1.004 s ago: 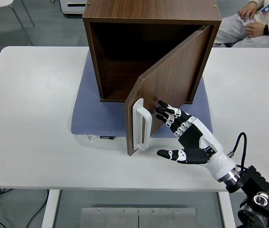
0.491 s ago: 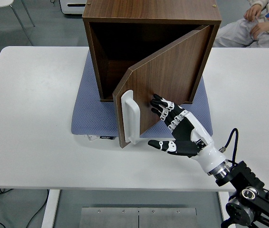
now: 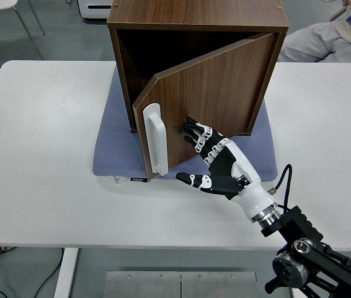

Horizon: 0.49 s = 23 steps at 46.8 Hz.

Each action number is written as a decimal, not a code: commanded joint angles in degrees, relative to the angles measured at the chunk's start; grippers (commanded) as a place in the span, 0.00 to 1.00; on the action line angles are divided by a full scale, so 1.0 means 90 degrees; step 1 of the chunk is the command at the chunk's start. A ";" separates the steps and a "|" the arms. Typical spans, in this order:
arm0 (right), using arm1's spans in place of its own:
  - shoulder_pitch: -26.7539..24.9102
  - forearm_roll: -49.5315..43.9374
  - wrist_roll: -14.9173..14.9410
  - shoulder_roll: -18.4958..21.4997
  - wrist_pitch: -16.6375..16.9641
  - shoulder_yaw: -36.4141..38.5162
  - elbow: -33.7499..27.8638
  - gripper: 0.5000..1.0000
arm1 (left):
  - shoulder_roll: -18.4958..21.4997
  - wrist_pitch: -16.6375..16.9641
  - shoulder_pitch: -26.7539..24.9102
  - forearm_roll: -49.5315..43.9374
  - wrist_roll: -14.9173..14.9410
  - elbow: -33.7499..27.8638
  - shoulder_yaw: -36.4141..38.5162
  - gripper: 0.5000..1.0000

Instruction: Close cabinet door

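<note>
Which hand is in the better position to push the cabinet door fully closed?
The right hand. Its fingertips push against the outer face of the cabinet door, beside the white handle, and the door stands only partly open. The left hand is not in view.

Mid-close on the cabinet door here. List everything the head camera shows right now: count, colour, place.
cabinet: one, dark brown wood, table centre-back, on the mat
cabinet door: one, brown, hinged at the right, partly open
door handle: one, white, on the door's free edge
mat: one, blue-grey, under the cabinet
table: one, white
chair: one, white, top left, partly seen
person: one, light clothing, top right, partly seen
right robot hand: one, black and white, fingertips against the door's outer face
</note>
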 commanded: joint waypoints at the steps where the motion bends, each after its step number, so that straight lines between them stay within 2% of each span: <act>1: 0.0060 0.0001 -0.0009 0.0009 -0.0030 -0.0042 -0.0005 1.00 | 0.0000 0.0000 0.0000 0.0000 -0.0001 -0.0001 0.0000 1.00; 23: 0.0314 0.0010 -0.0018 0.0145 -0.0137 -0.0130 -0.0210 1.00 | 0.0000 0.0000 0.0000 0.0000 -0.0001 -0.0001 0.0000 1.00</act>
